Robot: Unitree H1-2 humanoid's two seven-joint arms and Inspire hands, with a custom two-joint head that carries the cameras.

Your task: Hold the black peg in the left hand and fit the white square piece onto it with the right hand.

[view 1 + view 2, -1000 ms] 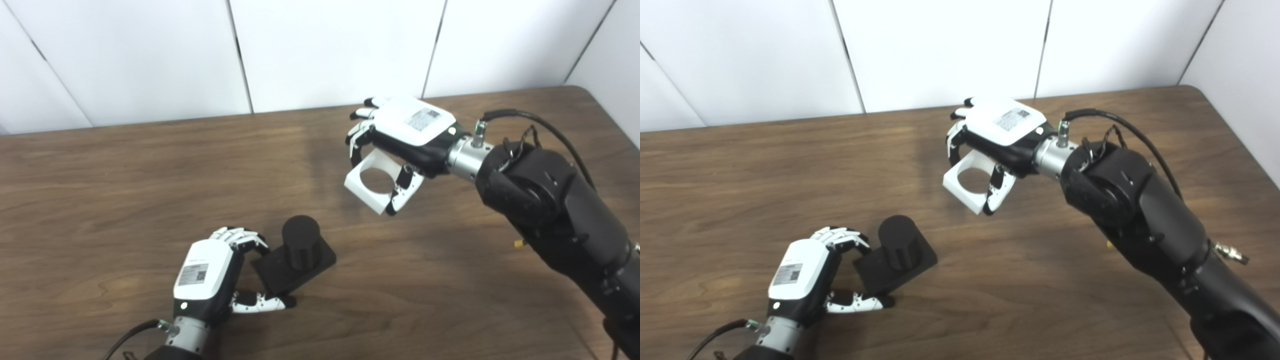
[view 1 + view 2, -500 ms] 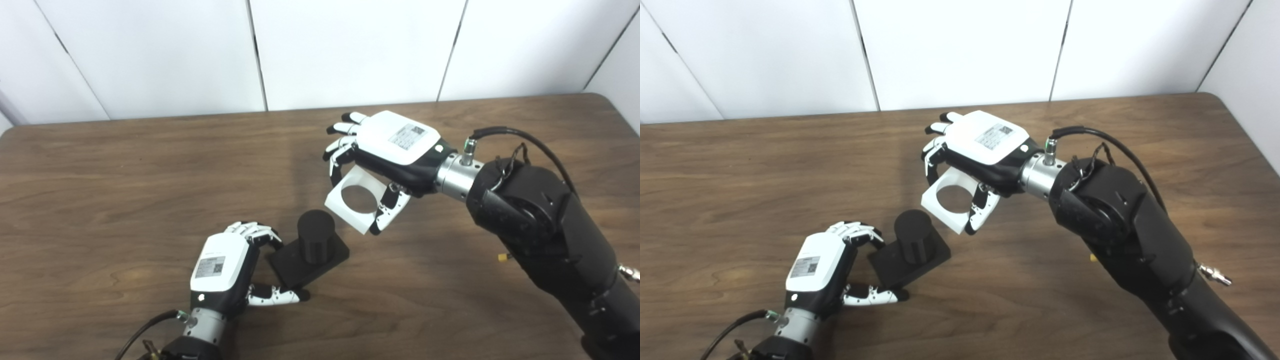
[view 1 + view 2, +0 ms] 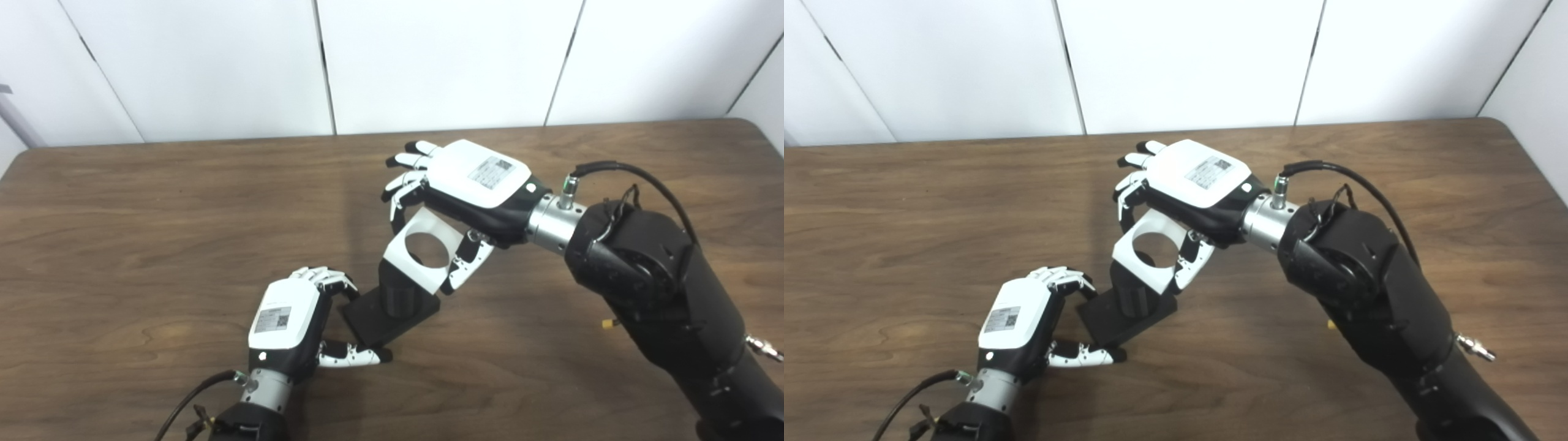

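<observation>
The left hand grips the square base of the black peg on the bench, pinning it so the post stands up for mating. The right hand pinches the white square piece by its edges, leaving its round hole free, tilted just over the peg top. Both hands carry grey code stickers, too small to read
</observation>
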